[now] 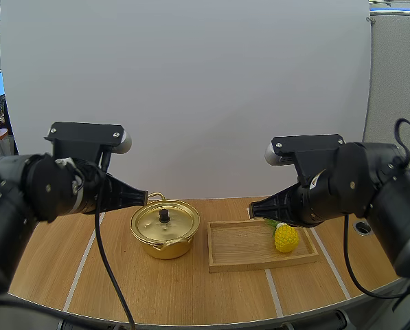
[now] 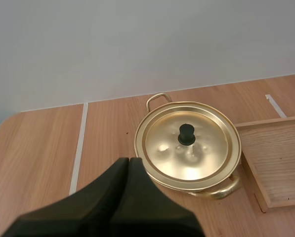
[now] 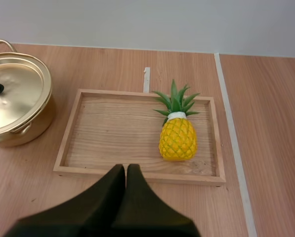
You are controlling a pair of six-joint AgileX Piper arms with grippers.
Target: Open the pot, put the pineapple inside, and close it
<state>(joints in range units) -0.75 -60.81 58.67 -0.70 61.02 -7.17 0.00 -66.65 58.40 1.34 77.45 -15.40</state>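
Observation:
A golden pot (image 1: 165,229) (image 2: 188,146) (image 3: 14,101) stands mid-table with its lid on, a black knob (image 1: 164,215) (image 2: 187,134) on top. A yellow pineapple (image 1: 286,236) (image 3: 177,134) with green leaves lies in the right part of a wooden tray (image 1: 239,247) (image 3: 112,133) beside the pot. My left gripper (image 1: 144,199) (image 2: 129,161) hovers shut, above and left of the pot, holding nothing. My right gripper (image 1: 251,210) (image 3: 126,168) hovers shut over the tray's near side, left of the pineapple, also holding nothing.
The wooden table (image 1: 191,289) has pale tape lines (image 1: 84,258) (image 2: 79,148) (image 3: 231,133) left of the pot and right of the tray. A round hole (image 1: 362,227) sits in the table at the far right. A white wall stands behind.

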